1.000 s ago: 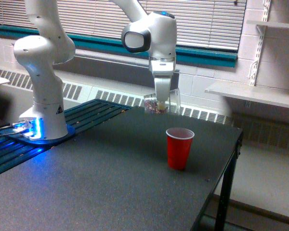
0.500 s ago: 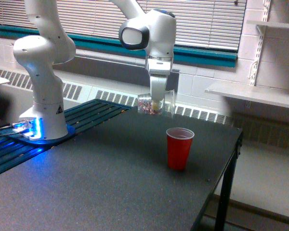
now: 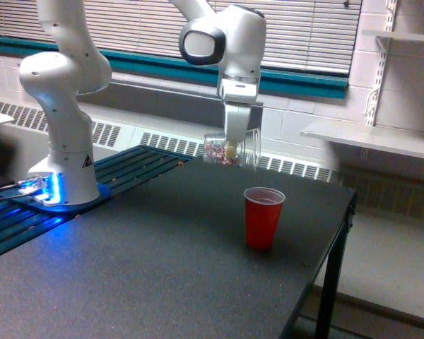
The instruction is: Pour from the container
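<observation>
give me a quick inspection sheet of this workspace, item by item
surface: dark table, bare apart from the red cup and the arm's base at its far left edge
job's things: clear cup held in the air, tipped on its side, pinkish bits still inside; it sits up and to the exterior view's left of the red cup, which stands upright
clutter: nothing seen
grippers: gripper shut on the clear cup
cables: a few by the blue-lit base; their routing is too small to tell
surroundings: window blinds, radiator grille, wall shelves on the exterior view's right
</observation>
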`<action>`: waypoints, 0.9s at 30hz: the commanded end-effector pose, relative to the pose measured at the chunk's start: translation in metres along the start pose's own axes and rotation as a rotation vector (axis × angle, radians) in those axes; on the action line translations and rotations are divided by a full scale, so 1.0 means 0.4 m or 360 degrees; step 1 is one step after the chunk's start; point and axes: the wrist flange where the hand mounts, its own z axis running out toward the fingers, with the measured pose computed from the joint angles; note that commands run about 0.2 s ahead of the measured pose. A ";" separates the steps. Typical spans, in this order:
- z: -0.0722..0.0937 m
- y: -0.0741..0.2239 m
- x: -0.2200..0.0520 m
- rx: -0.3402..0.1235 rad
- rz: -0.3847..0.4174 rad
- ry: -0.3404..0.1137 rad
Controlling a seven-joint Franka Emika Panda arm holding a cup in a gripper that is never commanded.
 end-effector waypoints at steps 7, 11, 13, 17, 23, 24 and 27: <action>-0.001 -0.017 0.012 -0.0077 -0.0080 -0.0076; 0.002 -0.026 0.019 -0.0088 -0.0088 -0.0094; 0.004 -0.029 0.023 -0.0099 -0.0096 -0.0108; 0.014 -0.040 0.029 -0.0111 -0.0106 -0.0142; 0.031 -0.059 0.033 -0.0125 -0.0138 -0.0186; 0.034 -0.062 0.033 -0.0126 -0.0145 -0.0191; 0.041 -0.070 0.034 -0.0128 -0.0152 -0.0209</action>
